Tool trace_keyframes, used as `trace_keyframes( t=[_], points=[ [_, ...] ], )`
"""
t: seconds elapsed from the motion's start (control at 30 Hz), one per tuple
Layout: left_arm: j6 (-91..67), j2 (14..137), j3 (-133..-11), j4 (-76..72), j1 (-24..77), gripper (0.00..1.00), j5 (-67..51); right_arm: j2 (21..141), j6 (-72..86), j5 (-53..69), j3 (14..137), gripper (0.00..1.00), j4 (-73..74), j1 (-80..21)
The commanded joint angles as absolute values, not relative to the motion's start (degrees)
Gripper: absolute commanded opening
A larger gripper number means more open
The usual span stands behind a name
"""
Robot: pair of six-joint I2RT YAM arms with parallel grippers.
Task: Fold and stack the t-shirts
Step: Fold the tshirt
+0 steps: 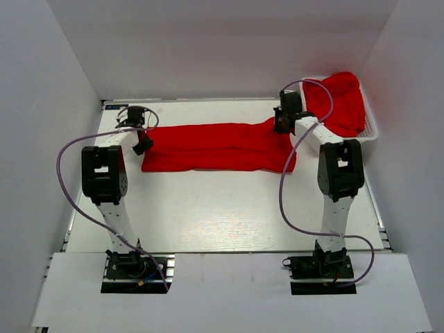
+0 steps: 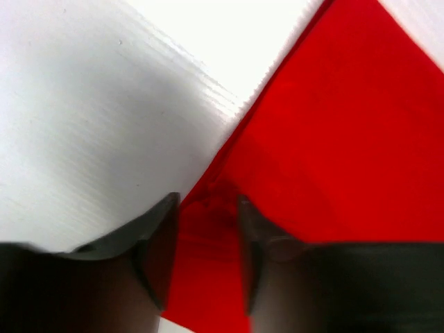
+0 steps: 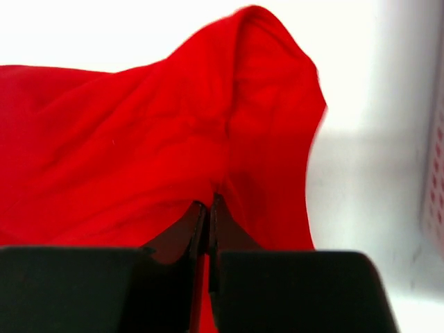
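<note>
A red t-shirt (image 1: 215, 146) lies across the middle of the table as a long folded band. My left gripper (image 1: 143, 146) is at the band's left end. In the left wrist view, it (image 2: 206, 201) is open with the shirt's edge (image 2: 333, 139) between the jaws. My right gripper (image 1: 281, 125) is at the band's right end. In the right wrist view, it (image 3: 209, 201) is shut on a pinch of the shirt (image 3: 139, 139), which rises in a peak. Another red t-shirt (image 1: 343, 104) is heaped in the basket.
The white mesh basket (image 1: 371, 132) stands at the back right corner, close behind the right arm, and its wall shows in the right wrist view (image 3: 437, 187). White walls enclose the table on the left, back and right. The white tabletop (image 1: 208, 208) lies in front of the shirt.
</note>
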State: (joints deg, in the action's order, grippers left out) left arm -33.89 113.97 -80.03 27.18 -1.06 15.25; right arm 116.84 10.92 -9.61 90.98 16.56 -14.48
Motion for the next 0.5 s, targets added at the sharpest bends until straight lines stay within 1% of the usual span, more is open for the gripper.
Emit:
trace_keyframes(
  t=[0.0,0.03,0.07,0.1,0.13,0.17,0.2,0.23,0.3,0.4,0.43,0.47],
  points=[
    [-32.78,113.64,-83.58,28.21,-1.49,0.51,15.47,120.13,6.42,-6.25,96.14,0.05,11.51,-13.63],
    [-32.78,113.64,-84.11,29.26,-1.49,0.66,15.47,120.84,6.24,-5.81,98.68,0.12,12.47,-13.8],
    [-32.26,113.64,-85.16,29.96,-1.49,0.72,15.47,121.37,6.07,-5.19,101.4,0.31,13.61,-13.62],
    [-32.26,113.64,-85.17,30.49,-1.49,0.8,15.47,121.81,5.37,-4.05,102.12,0.34,15.54,-13.62],
    [-32.26,113.64,-86.04,31.46,-1.49,0.89,15.47,122.16,5.27,-3.7,102.48,0.41,15.64,-13.8],
    [-31.56,113.03,-86.83,31.46,-1.49,0.95,15.99,122.08,4.75,-2.39,103.52,0.51,16.43,-13.71],
    [-31.03,113.03,-86.84,32.07,-1.49,1.0,16.0,121.65,4.05,-2.2,103.8,0.71,17.22,-13.71],
    [-31.03,112.51,-87.71,33.21,-1.49,1.0,16.0,121.29,4.13,-2.2,104.15,0.81,17.84,-13.8],
    [-30.23,111.98,-89.47,34.62,-1.49,1.0,17.05,119.89,4.3,-2.37,105.03,0.9,20.81,-13.8],
    [-28.13,111.97,-92.63,36.65,-0.97,1.0,17.05,115.67,5.71,-1.33,102.58,0.9,23.37,-13.89],
    [-26.38,111.97,-94.46,37.35,-0.36,1.0,16.53,112.71,6.93,-0.62,99.35,0.9,24.25,-14.06],
    [-25.58,111.97,-95.44,37.35,-0.35,1.0,16.0,111.72,7.55,2.26,98.19,0.9,25.04,-14.24]
  ],
)
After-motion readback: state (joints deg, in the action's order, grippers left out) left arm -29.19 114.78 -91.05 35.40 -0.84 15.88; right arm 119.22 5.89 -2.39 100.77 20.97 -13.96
